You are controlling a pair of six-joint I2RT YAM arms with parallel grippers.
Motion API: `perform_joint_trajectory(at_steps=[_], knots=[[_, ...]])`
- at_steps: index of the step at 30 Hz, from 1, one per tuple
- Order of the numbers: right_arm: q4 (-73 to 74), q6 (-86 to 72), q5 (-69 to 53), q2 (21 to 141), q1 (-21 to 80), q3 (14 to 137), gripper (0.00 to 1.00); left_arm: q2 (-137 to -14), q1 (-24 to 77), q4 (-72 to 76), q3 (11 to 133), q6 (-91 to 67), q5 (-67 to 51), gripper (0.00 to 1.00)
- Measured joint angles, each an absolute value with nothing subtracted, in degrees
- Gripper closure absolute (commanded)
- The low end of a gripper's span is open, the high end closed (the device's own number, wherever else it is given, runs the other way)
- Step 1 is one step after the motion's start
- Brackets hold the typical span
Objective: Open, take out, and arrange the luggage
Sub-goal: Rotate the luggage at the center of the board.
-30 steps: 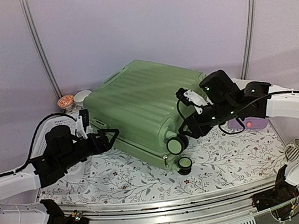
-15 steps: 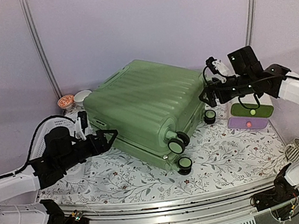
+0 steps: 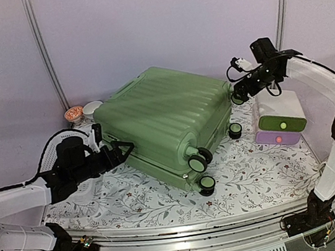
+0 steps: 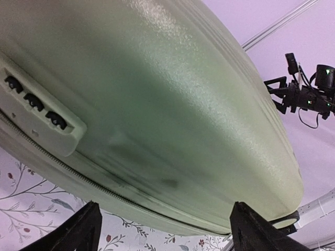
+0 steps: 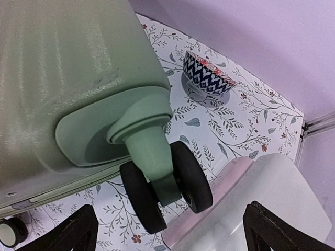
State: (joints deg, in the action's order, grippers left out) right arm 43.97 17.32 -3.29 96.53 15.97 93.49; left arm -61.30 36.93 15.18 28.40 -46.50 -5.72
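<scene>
The luggage (image 3: 161,123), a light-green ribbed suitcase, lies flat and closed on the floral mat with its black wheels toward the front right. My left gripper (image 3: 121,151) is open at its left front edge. In the left wrist view the shell (image 4: 157,104) and zipper seam fill the space just ahead of the open left gripper (image 4: 165,230), which holds nothing. My right gripper (image 3: 238,94) is open at the far right corner. In the right wrist view the open right gripper (image 5: 175,232) straddles a black twin wheel (image 5: 167,183) without touching it.
A white-green-purple box (image 3: 279,119) lies right of the suitcase and shows in the right wrist view (image 5: 261,193). A patterned bowl (image 5: 207,73) stands behind the wheel. A white basket (image 3: 58,147) sits behind the left arm, with two small bowls (image 3: 75,112) at the back left.
My right arm has swung from the suitcase's front right wheels up and back to its far right corner. The left arm has edged slightly forward. The suitcase stays closed.
</scene>
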Motion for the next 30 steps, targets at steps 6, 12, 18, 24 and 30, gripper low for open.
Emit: perform_joint_trajectory(at_steps=[6, 12, 18, 24, 30], knots=[[45.9, 22.6, -5.0, 103.9, 14.6, 100.8, 0.01, -62.6, 36.4, 15.5, 29.7, -47.0, -5.3, 0.13], [47.0, 27.0, -10.2, 106.5, 13.7, 102.8, 0.09, -65.9, 35.6, 15.8, 32.1, -47.0, -4.9, 0.13], [48.6, 28.1, -14.3, 107.0, 13.7, 102.8, 0.31, -70.1, 35.3, 17.6, 32.6, -47.2, -6.0, 0.14], [43.7, 25.2, -13.7, 104.9, 12.7, 98.3, 0.45, -73.5, 35.0, 18.5, 35.1, -46.5, -8.1, 0.14], [39.4, 21.4, -11.5, 96.5, 11.9, 88.0, 0.52, -79.4, 32.2, 18.8, 40.3, -45.7, -9.1, 0.14]])
